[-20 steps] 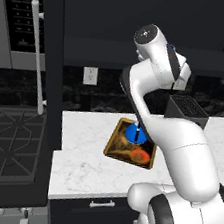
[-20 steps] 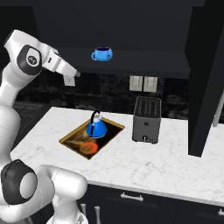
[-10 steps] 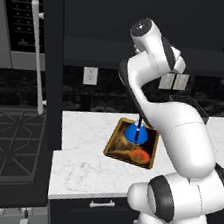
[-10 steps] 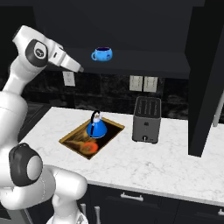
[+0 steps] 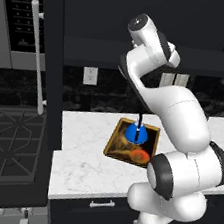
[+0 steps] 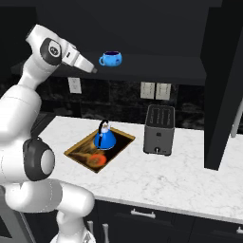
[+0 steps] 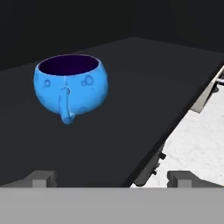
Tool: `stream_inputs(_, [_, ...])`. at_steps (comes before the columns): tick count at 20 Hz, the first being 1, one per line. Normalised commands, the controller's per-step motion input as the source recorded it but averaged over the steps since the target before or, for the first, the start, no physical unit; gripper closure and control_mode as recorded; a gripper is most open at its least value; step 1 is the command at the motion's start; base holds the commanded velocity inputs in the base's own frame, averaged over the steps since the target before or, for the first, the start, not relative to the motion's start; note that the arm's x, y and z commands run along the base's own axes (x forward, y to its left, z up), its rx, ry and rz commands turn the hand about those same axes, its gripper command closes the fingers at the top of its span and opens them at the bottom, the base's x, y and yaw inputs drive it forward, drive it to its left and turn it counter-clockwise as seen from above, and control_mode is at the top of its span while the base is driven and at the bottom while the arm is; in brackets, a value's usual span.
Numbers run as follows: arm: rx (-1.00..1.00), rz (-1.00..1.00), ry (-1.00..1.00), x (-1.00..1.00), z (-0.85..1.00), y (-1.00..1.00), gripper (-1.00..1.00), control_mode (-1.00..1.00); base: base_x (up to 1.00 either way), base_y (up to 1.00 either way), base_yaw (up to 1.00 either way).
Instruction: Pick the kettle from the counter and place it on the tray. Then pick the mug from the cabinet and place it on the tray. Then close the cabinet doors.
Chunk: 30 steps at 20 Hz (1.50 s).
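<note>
The blue kettle is already sitting upright on the golden-brown tray, next to the orange-red patch of its painted picture, out on the white marble counter with a dark toaster a little way to its right. So the part in hand, as I read it, is the mug.

The mug stands upright on the dark shelf inside the open upper cabinet, set back from the shelf's front edge. It is a small round cup, blue outside, dark purple inside, and its handle points toward the hand.

The hand is up at shelf height, just to the left of the mug and not touching it. Its two fingers are spread as wide as they go, and there is nothing between them.

I'd guess the mug is light and rigid, with a hard, smooth, rounded wall that could slip out of a pinch across its belly. The safer hold looks to be over the rim, one finger inside and one outside, or squarely across the body beside the handle. Knocked, it could slide or tip on that bare shelf.

The cabinet door stands open.
</note>
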Motion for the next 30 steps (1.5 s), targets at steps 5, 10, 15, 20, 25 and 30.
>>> stream_inputs(5, [0.0, 0.0, 0.0, 0.39, 0.0, -0.02, -1.0, -1.0, 0.0, 0.0, 0.0])
stream_inputs(10, [0.0, 0.0, 0.0, 0.19, 0.02, -0.03, -1.0, -1.0, 0.0, 0.0, 0.0])
stream_inputs(15, [0.0, 0.0, 0.0, 0.2, 0.0, -0.08, -1.0, -1.0, 0.0, 0.0, 0.0])
stream_inputs(20, [0.0, 0.0, 0.0, 0.25, 0.0, -0.13, -1.0, -1.0, 0.0, 0.0, 0.0])
stream_inputs(25, [0.0, 0.0, 0.0, 0.27, 0.0, -0.02, -1.0, -1.0, 0.0, 0.0, 0.0])
stream_inputs(30, [0.0, 0.0, 0.0, 0.26, 0.0, 0.0, -1.0, -1.0, 0.0, 0.0, 0.0])
